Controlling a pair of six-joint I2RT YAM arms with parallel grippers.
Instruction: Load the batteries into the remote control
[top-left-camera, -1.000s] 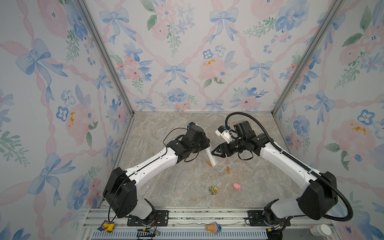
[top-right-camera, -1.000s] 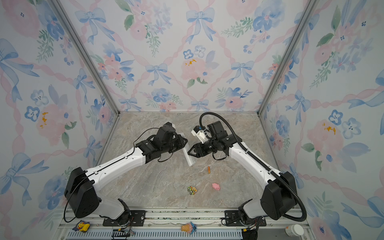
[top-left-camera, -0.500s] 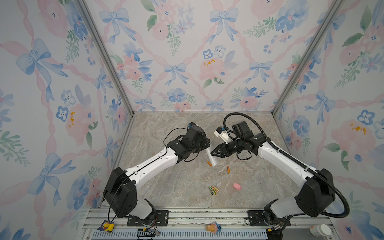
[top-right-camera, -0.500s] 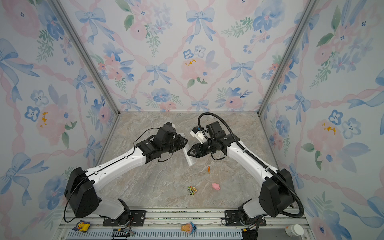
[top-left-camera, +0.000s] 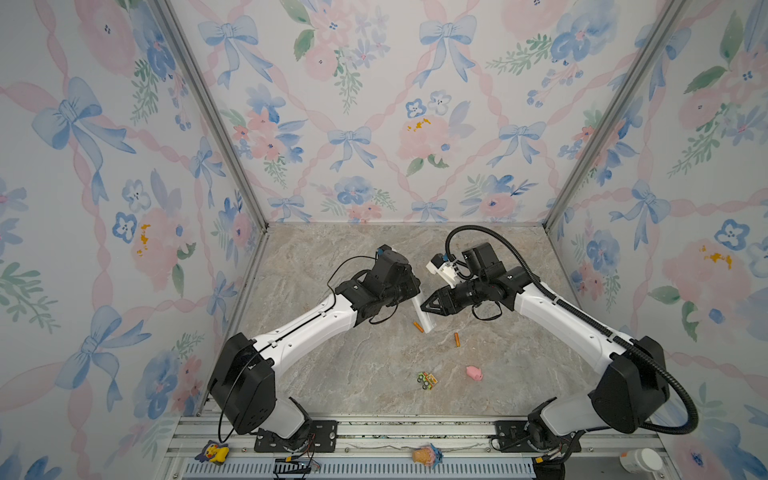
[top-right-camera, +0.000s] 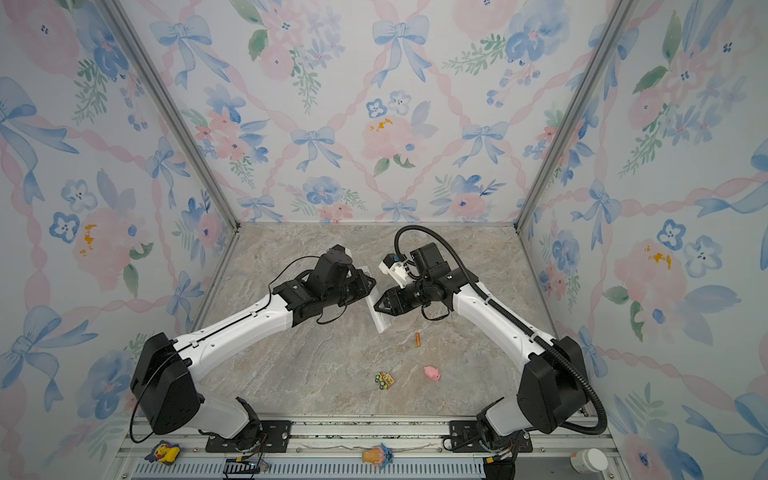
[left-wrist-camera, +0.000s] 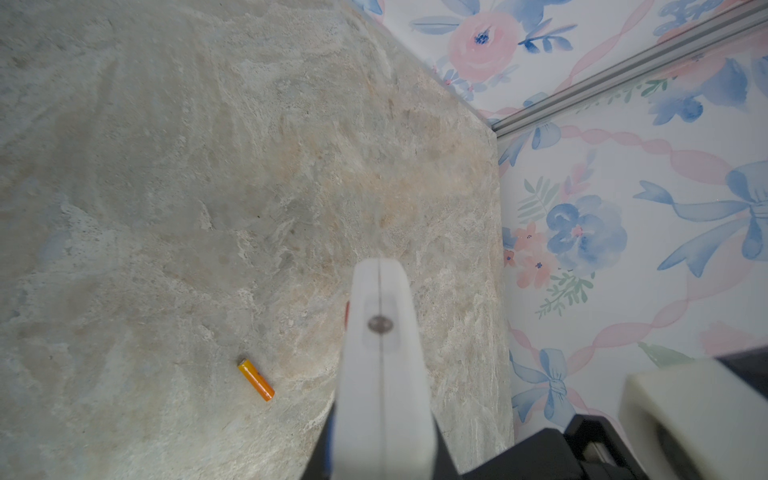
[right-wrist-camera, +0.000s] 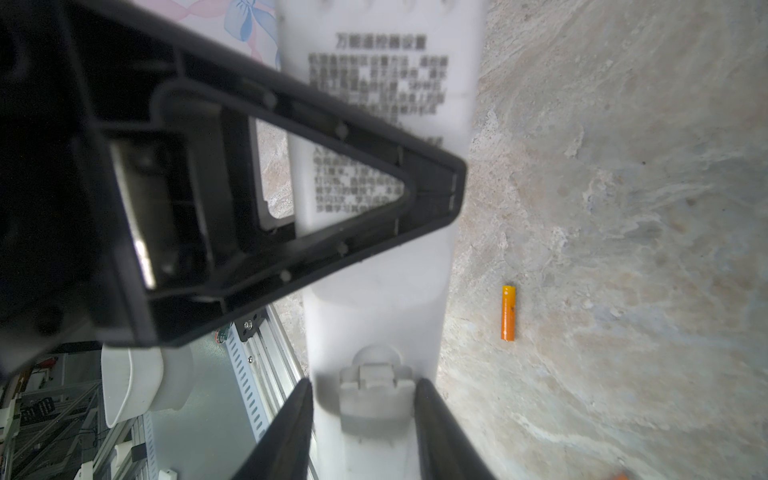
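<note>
Over on the left, the left gripper (top-left-camera: 411, 293) is clenched on the white remote control (top-left-camera: 424, 318), holding it tilted, free end lower and toward the near side, printed back facing right. One orange battery (top-left-camera: 417, 327) lies on the marble-patterned tabletop (top-left-camera: 353, 374) just left of that low end. Right of the remote, the right gripper (top-left-camera: 424, 308) meets its back, fingers (right-wrist-camera: 436, 428) parted either side of the battery cover's catch (right-wrist-camera: 376, 390); whether they press on it cannot be told. Further right the other orange battery (top-left-camera: 457, 339) lies alone, and nearer the front sits a pink pig toy (top-left-camera: 473, 372)
</note>
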